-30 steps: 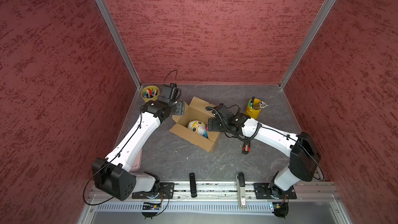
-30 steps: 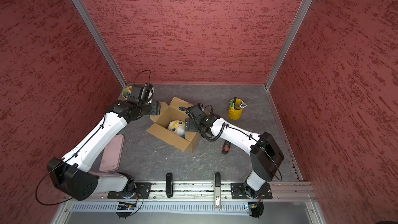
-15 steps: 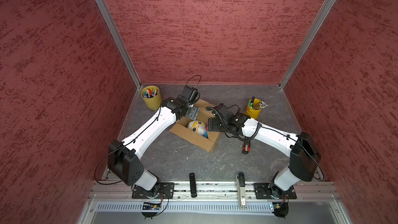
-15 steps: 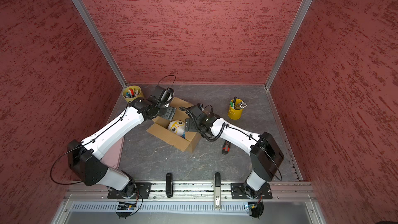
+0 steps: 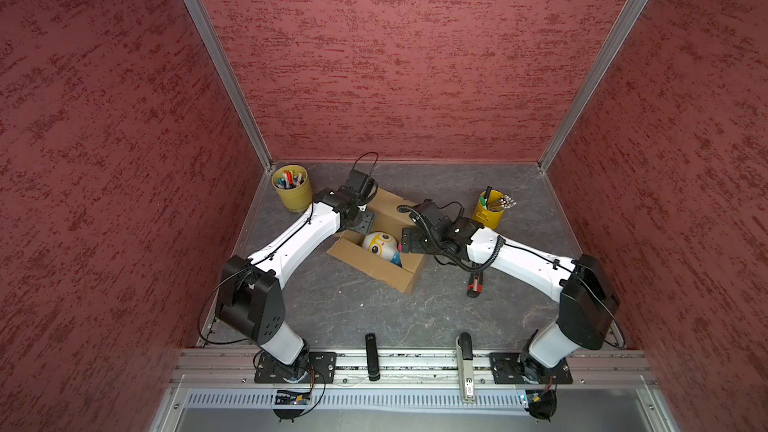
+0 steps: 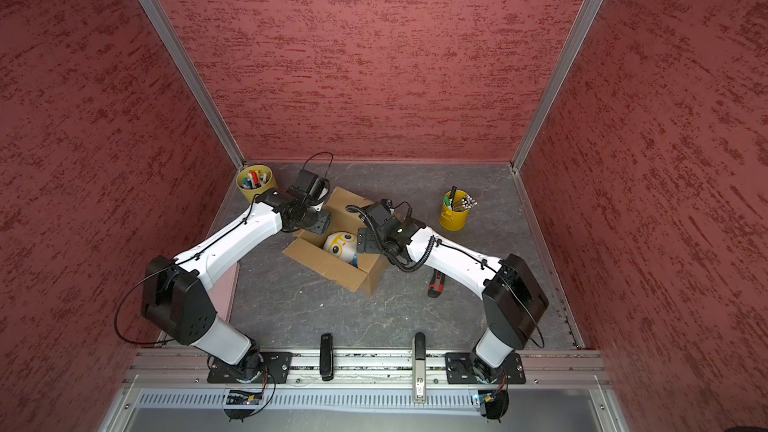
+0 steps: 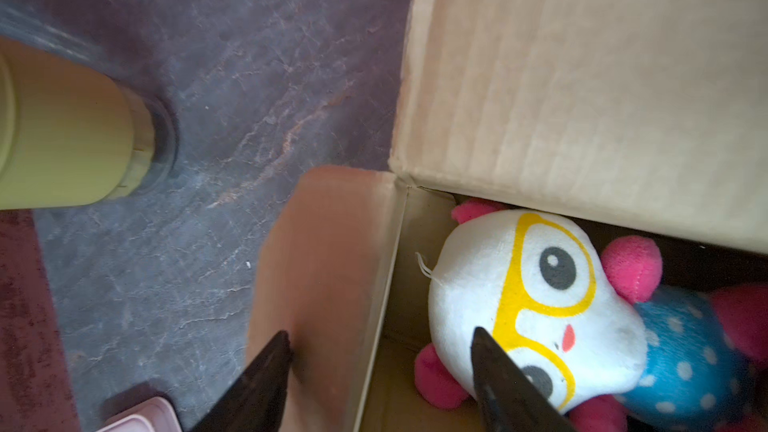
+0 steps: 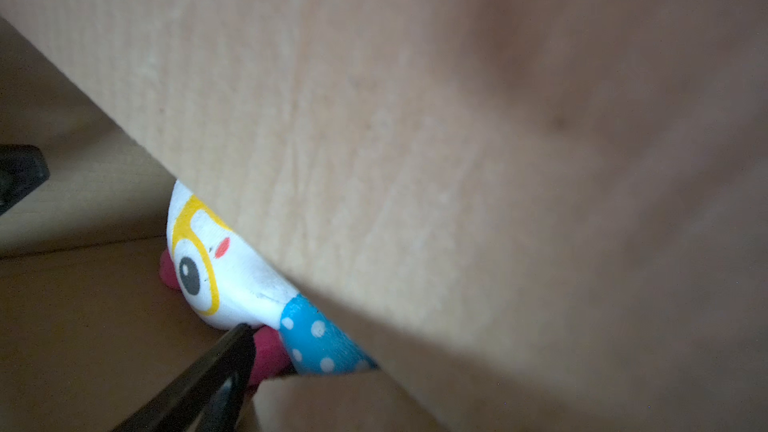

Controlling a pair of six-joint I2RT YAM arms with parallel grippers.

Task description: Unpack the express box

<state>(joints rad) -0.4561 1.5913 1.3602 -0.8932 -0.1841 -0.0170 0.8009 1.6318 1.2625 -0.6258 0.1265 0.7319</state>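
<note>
In both top views the open box (image 5: 374, 270) sits centrally, a stuffed toy (image 5: 379, 243) inside, left claw (image 5: 362, 221) and right claw (image 5: 409, 241) at its ends. The left wrist view shows that claw's fingers (image 7: 257, 384) apart, straddling an end flap (image 7: 328, 259). The right wrist view shows one finger (image 8: 216, 367) by the toy; that claw is spread wide. Next, seemingly: steady the box, lift the toy.
</note>
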